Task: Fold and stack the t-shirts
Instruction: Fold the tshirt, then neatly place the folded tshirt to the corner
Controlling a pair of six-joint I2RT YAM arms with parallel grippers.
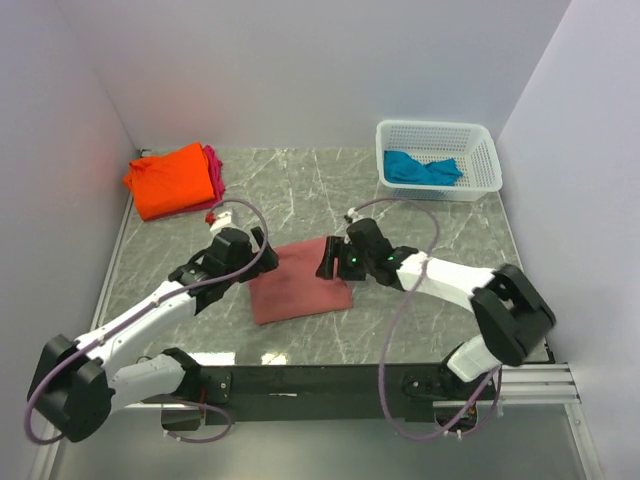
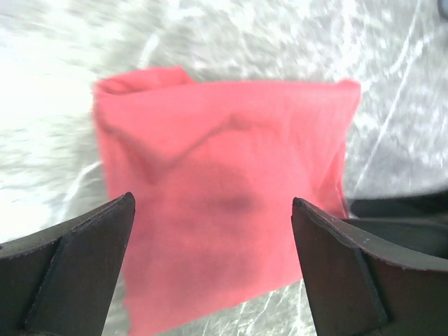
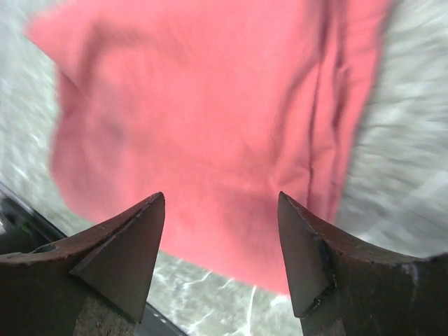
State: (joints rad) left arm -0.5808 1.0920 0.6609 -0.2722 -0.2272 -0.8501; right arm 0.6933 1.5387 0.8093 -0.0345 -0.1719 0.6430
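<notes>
- The marbled tabletop carries everything. Both wrist views of it are blurred, so we cannot read fine creases.
- The salmon-pink shirt lies folded at its centre, between the arms. We judge it ready to carry. We should pinch opposite edges through every layer and lift level.
- The orange shirt sits folded in the far-left corner and is our likely stack, so we should land squarely on it.
- The white basket at far right holds the crumpled teal shirt, partly hidden by the wall.
- The left hand and right hand hover above the pink cloth, both spread wide and gripping nothing.
- The magenta shirt shows only as a sliver beneath the orange.
</notes>
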